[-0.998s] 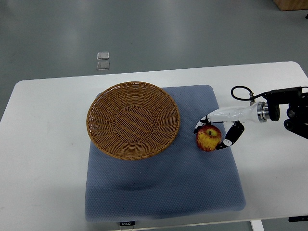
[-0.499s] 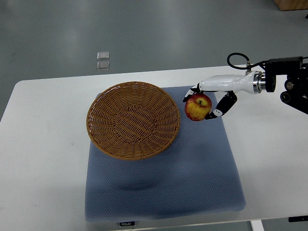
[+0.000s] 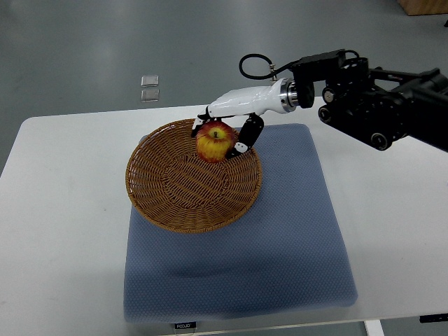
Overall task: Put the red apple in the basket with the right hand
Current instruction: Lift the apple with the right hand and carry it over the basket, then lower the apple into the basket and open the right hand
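the right hand (image 3: 227, 126), fingers clamped on the red apple (image 3: 214, 142), holds it over the far side of the basket (image 3: 175, 203), so the next move looks like lowering and releasing.

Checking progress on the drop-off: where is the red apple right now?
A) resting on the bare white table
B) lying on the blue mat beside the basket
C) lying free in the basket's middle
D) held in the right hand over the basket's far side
D: the right hand grips the red apple over the far part of the wicker basket.
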`<move>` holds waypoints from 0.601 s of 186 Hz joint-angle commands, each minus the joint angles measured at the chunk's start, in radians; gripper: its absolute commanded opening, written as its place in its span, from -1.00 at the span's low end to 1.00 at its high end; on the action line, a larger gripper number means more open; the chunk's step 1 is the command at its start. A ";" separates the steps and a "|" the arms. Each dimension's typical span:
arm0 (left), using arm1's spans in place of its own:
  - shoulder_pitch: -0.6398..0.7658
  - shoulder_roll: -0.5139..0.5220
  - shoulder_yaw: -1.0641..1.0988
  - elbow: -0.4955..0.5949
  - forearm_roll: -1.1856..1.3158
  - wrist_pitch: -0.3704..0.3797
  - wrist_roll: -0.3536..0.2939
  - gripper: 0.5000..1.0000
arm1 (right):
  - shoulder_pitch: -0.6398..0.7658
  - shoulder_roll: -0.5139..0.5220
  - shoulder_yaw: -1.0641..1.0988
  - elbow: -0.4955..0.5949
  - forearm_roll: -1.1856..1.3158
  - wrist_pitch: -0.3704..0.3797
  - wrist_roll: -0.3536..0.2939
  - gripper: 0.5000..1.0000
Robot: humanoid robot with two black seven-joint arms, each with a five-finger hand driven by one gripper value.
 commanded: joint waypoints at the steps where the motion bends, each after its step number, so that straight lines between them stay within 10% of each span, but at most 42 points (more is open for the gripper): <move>1: 0.000 0.000 -0.001 0.000 -0.002 0.000 0.000 1.00 | 0.013 0.088 -0.026 -0.061 -0.001 -0.001 -0.002 -0.28; 112: 0.000 0.000 0.001 0.000 0.000 0.000 0.000 1.00 | -0.007 0.134 -0.157 -0.213 0.002 -0.016 -0.025 0.12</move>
